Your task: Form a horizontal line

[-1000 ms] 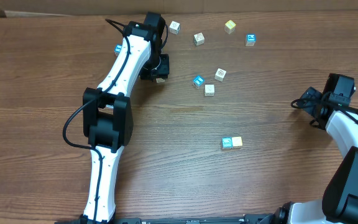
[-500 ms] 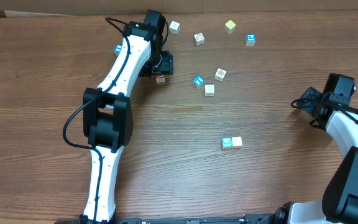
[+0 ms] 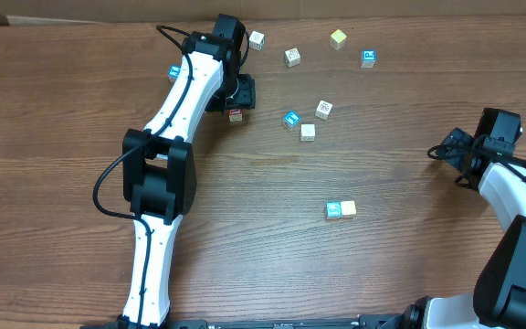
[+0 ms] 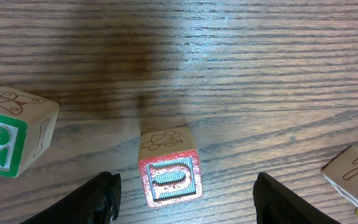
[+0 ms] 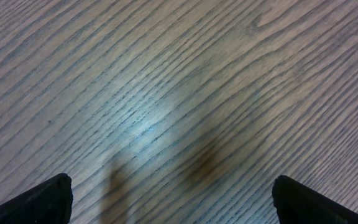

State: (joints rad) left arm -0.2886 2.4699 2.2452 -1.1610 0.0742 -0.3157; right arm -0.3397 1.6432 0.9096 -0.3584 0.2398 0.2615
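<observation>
Evidently a pick-up: red cube next for the row

Left gripper [image 4: 185,190] stands wide astride the red cube [image 4: 169,179], jaws clear of both its sides, likely set to close on it. Loose cubes [image 3: 308,132] lie scattered to its right. Further right, the horizontal line [image 3: 341,209] sits mid-table, only two touching cubes, so it probably needs more. Right gripper [image 5: 173,202] hangs wide over bare table [image 5: 166,93], holding nothing. No containers show.

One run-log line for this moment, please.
left gripper: open, straddling red letter block | right gripper: open, over wood table | horizontal line: two touching cubes
</observation>
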